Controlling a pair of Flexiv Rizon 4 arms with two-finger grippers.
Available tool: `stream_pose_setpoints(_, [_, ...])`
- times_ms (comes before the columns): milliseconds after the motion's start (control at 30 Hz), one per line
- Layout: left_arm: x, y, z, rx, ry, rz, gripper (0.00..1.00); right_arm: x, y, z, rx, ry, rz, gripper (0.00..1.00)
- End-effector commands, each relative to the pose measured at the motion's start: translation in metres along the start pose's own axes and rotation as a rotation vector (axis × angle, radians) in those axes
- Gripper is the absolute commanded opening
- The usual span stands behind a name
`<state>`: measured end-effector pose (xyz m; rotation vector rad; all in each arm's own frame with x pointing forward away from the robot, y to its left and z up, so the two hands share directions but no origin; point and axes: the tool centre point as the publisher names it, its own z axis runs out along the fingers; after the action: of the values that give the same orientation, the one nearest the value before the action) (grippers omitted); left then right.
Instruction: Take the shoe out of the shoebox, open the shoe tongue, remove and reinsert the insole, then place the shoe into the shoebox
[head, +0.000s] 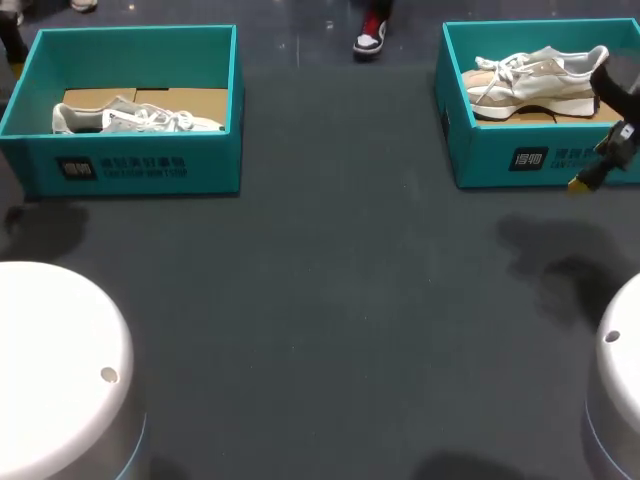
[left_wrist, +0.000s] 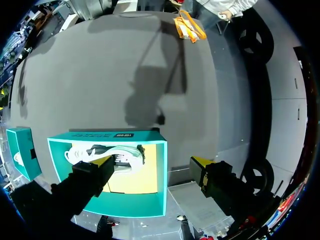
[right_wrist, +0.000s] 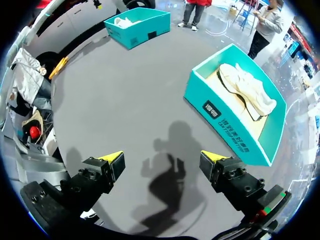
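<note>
Two teal shoeboxes stand at the back of the dark table. The left box (head: 130, 165) holds a grey-white shoe (head: 135, 118); the right box (head: 545, 160) holds a beige-white shoe (head: 540, 75). My right gripper (head: 590, 178) hangs just in front of the right box's near right corner. In the right wrist view it (right_wrist: 161, 157) is open and empty above bare table, with the right box (right_wrist: 220, 112) and its shoe (right_wrist: 247, 90) ahead. My left gripper (left_wrist: 152, 162) is open and empty over the left box (left_wrist: 161, 175), whose shoe (left_wrist: 102, 154) lies by one finger. The left arm is almost out of the head view.
Dark table surface (head: 330, 300) spreads between and in front of the boxes. My arms' white bases (head: 60, 370) sit at the near corners. The left wrist view catches the other box (left_wrist: 20, 150) far off beside the left one.
</note>
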<state>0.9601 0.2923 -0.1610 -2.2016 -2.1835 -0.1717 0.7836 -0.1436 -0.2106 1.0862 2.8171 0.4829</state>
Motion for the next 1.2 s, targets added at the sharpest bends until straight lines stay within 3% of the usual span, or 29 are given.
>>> stream_pose_setpoints(33, [0.000, 0.000, -0.001, 0.000, 0.002, 0.001, 1.00, -0.052, 0.021, 0.007, 0.146, 0.011, 0.127, 1.00])
stream_pose_setpoints(233, [0.000, 0.000, -0.001, 0.000, 0.002, 0.001, 1.00, -0.108, 0.034, 0.005, 0.203, -0.039, 0.186, 1.00])
stream_pose_setpoints(467, [0.000, 0.000, -0.001, 0.000, 0.002, 0.001, 1.00, -0.159, 0.043, 0.000, 0.183, -0.098, 0.232, 1.00])
stream_pose_setpoints(933, [0.000, 0.000, -0.001, 0.000, 0.002, 0.001, 1.00, -0.159, 0.043, 0.000, 0.183, -0.098, 0.232, 1.00])
stream_pose_setpoints(1000, [0.000, 0.000, -0.001, 0.000, 0.002, 0.001, 1.00, -0.168, 0.049, 0.008, 0.229, -0.133, 0.327, 1.00])
stream_pose_setpoints(1033, [0.000, 0.000, -0.001, 0.000, 0.002, 0.001, 1.00, -0.173, 0.054, 0.011, 0.214, -0.152, 0.355, 1.00])
stream_pose_setpoints(1200, [0.000, 0.000, -0.001, 0.000, 0.002, 0.001, 1.00, -0.195, 0.084, 0.015, 0.261, -0.223, 0.397, 1.00])
